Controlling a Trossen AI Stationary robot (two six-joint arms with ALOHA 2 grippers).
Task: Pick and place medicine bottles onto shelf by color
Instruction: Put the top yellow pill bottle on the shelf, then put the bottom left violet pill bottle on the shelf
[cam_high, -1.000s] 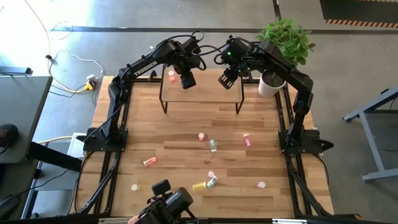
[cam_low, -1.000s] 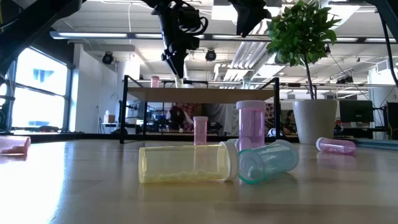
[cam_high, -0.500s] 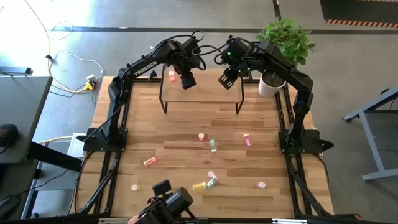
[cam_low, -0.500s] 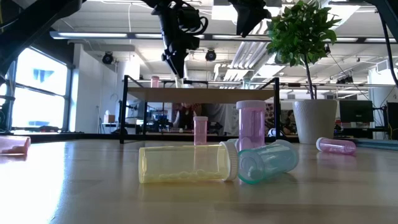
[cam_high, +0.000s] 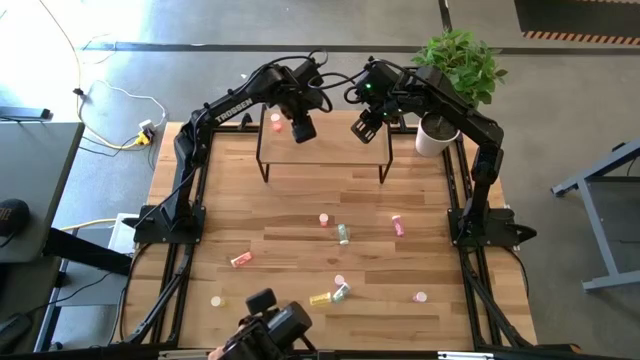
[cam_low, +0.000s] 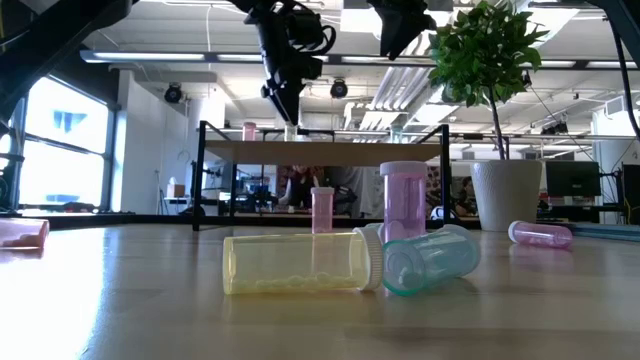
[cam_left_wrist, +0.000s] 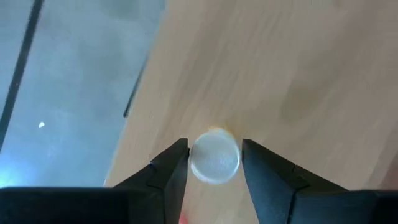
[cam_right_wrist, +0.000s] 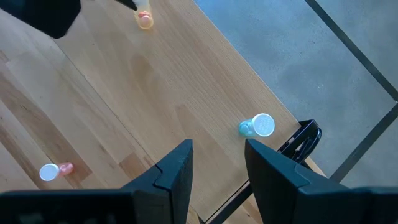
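Observation:
The shelf (cam_high: 330, 150) stands at the far middle of the table. My left gripper (cam_high: 300, 130) hangs over its left part, pointing steeply down. In the left wrist view its fingers (cam_left_wrist: 214, 148) stand close on either side of a white-capped bottle (cam_left_wrist: 214, 158) that stands upright on the shelf, with a thin gap on each side. A pink bottle (cam_high: 275, 122) stands at the shelf's left end. My right gripper (cam_high: 362, 128) hovers open and empty over the shelf's right part, near a pale green bottle (cam_right_wrist: 256, 126) standing by the far right corner. Several bottles lie or stand on the table (cam_high: 343, 233).
A potted plant (cam_high: 432, 135) stands right of the shelf. A yellow bottle (cam_low: 295, 264) and a pale green one (cam_low: 430, 262) lie side by side near the table's front, with a pink one (cam_low: 403, 200) upright behind them. A hand-held black control arm shows at the near edge.

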